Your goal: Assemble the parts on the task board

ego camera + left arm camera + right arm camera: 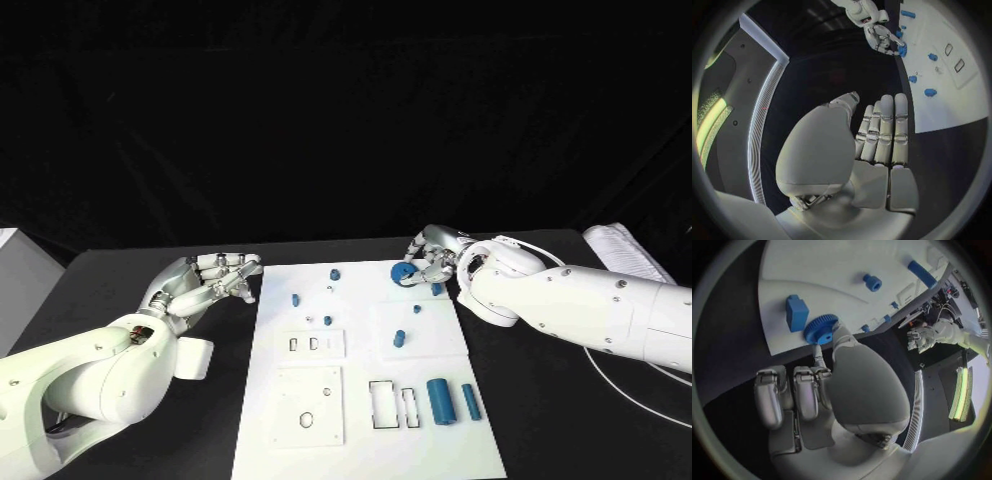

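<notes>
The white task board (361,440) lies in the middle of the table. My right hand (437,256) is over its far right corner and pinches a blue gear (405,272) between thumb and a finger; the gear (821,329) shows toothed and round, just above the board beside a blue block (797,312). Several small blue pegs (400,339) stand across the board's far half. Two blue cylinders (440,400) lie near its front right, next to rectangular slots (384,405). My left hand (216,276) rests off the board's left edge with straight fingers (886,130), holding nothing.
Two white sub-plates (312,346) with holes sit on the board's left half. A white box (15,262) stands at the far left, a white object (623,250) at the far right, and a cable (635,400) curves near the right arm.
</notes>
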Controlling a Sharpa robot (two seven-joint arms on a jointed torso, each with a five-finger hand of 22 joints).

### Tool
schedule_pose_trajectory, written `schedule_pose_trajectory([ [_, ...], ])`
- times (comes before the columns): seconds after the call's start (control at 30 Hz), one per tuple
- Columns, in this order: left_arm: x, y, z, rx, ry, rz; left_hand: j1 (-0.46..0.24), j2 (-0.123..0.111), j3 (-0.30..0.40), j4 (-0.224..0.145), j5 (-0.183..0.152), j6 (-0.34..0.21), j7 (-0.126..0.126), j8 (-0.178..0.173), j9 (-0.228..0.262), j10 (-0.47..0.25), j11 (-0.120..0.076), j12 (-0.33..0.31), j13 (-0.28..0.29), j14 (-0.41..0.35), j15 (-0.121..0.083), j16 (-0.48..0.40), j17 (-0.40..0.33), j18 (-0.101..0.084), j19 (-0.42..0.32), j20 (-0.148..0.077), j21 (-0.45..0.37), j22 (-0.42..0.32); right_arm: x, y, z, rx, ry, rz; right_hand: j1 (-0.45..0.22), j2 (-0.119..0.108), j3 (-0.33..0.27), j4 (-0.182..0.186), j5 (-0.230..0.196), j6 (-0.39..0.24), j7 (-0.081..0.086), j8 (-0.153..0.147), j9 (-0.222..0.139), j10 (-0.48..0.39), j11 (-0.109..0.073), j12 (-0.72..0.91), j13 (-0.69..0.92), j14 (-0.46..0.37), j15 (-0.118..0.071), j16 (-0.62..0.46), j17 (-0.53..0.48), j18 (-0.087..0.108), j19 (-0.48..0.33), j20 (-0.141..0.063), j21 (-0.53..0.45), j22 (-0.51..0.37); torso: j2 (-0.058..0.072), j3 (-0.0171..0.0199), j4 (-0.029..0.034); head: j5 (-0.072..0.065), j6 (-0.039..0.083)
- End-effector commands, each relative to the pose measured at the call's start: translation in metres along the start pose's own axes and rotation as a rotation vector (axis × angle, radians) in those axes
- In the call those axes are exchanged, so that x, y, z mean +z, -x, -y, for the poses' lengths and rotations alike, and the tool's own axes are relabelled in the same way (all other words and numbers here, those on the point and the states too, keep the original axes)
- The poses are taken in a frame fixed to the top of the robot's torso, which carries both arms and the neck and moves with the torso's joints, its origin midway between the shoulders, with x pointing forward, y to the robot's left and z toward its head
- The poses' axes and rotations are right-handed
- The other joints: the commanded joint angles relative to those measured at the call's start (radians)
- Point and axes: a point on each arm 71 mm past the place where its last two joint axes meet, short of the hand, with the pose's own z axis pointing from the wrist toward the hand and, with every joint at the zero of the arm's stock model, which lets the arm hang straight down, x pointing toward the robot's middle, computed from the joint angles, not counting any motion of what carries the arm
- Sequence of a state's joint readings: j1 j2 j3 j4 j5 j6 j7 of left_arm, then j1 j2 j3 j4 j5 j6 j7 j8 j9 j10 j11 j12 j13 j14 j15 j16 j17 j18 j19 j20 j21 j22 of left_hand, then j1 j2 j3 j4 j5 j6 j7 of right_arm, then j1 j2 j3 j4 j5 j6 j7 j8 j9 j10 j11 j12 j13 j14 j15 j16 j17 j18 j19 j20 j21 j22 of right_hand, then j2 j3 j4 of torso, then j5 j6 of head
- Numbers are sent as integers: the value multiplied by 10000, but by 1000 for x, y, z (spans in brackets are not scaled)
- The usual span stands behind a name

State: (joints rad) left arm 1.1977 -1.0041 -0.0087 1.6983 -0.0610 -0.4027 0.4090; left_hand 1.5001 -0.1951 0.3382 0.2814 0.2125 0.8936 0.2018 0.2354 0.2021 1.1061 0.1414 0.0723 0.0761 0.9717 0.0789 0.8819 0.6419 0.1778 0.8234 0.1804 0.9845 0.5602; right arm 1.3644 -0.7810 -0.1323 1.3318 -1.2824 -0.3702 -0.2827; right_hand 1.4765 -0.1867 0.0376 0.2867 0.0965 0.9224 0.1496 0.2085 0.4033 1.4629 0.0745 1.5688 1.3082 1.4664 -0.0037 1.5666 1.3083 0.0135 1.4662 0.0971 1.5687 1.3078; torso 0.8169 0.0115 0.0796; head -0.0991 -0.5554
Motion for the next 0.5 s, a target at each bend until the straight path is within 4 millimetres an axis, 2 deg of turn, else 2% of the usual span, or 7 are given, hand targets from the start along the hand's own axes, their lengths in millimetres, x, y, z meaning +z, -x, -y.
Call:
schedule_pose_trajectory([
  [0.03,0,-2,1,-101,-78,-187,13,-44,67,-1,-56,-49,4,-35,11,-50,18,-37,10,-67,-8,44,2,47,-62,-21,58,8,0,-3,1,-42,-115,-270,3,97,73,10,30,95,2,49,20,1079,-47,20,2626,1041,25,37,2609,-135,1046,75,21,2630,-8,5,-5,-6,-4],
  [0.13,0,-2,1,-99,-73,-185,13,-44,67,-1,-56,-49,4,-35,11,-50,18,-37,10,-67,-8,44,2,47,-62,-21,58,8,0,-4,1,-19,-105,-297,-15,166,134,7,30,200,-22,95,30,1079,-65,20,2626,1041,8,38,2613,-135,1046,64,21,2630,-9,0,3,-15,-4],
  [0.23,0,-2,1,-96,-67,-178,13,-44,67,-1,-56,-49,4,-35,11,-50,18,-37,10,-67,-8,44,2,47,-62,-21,58,8,-1,-4,0,20,-62,-294,63,341,342,-24,36,391,-83,165,35,1079,-117,20,2626,1043,-45,40,2620,-135,1046,23,21,2630,-8,0,8,-14,-10],
  [0.3,0,-2,1,-96,-63,-177,10,-38,73,3,-54,-51,6,-36,13,-54,20,-38,9,-76,-6,44,-1,47,-71,-19,66,12,-1,-4,-1,33,-14,-248,150,547,821,-21,48,614,-165,208,-2,1079,-188,20,2626,1041,-130,37,2610,-135,1046,-49,21,2630,-6,3,9,-11,-10],
  [0.5,0,-2,1,-94,-50,-177,10,-38,73,3,-54,-51,6,-36,13,-54,20,-38,9,-76,-6,44,-1,47,-71,-19,66,12,-2,-2,-5,-130,331,168,319,792,1461,-119,46,935,-321,286,-50,1079,-324,20,2626,1040,-288,36,2605,-135,1046,-190,21,2630,0,0,2,-19,-11],
])
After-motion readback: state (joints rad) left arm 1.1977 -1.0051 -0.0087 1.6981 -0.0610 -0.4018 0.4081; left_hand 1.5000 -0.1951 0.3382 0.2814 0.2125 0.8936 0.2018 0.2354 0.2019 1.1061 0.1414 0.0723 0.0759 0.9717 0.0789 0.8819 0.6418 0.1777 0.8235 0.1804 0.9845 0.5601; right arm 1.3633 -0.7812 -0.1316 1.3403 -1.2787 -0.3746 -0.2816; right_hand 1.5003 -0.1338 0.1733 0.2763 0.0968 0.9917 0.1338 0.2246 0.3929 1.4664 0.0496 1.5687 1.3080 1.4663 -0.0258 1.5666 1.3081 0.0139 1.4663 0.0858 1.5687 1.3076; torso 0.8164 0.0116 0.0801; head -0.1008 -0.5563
